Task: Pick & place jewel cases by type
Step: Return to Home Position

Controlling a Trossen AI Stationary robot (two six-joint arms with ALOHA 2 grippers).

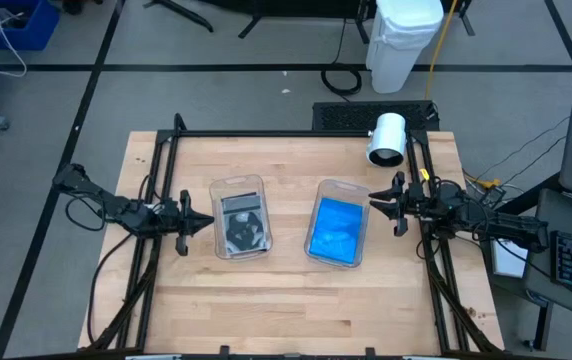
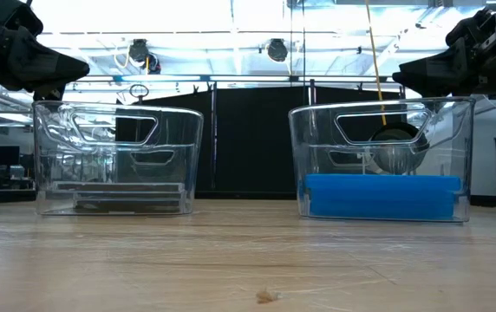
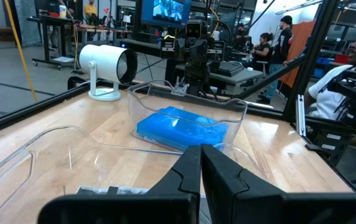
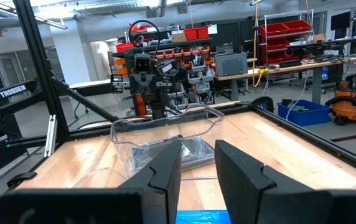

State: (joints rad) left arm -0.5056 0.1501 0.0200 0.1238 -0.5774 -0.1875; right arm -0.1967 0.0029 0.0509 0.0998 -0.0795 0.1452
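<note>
Left gripper (image 1: 206, 222) clenched empty centre-left, right gripper (image 1: 374, 204) slightly parted centre-right; risk: on withdrawal its fingertip clips the right bin (image 1: 341, 188), jolting the blue jewel cases (image 1: 336, 232).

Looking out past my right gripper (image 4: 198, 155), I can read just one word: "TROSSEN". It is printed in white capitals on a dark slanted bar (image 4: 10, 94), and the letters run along the bar, tilted with it. The bar is well apart from the clear tub (image 4: 165, 134), off to the tub's side and beyond the black frame post (image 4: 41, 74). The gear on the benches far behind the tub carries small marks and stickers, but they are too small for me to read.
</note>
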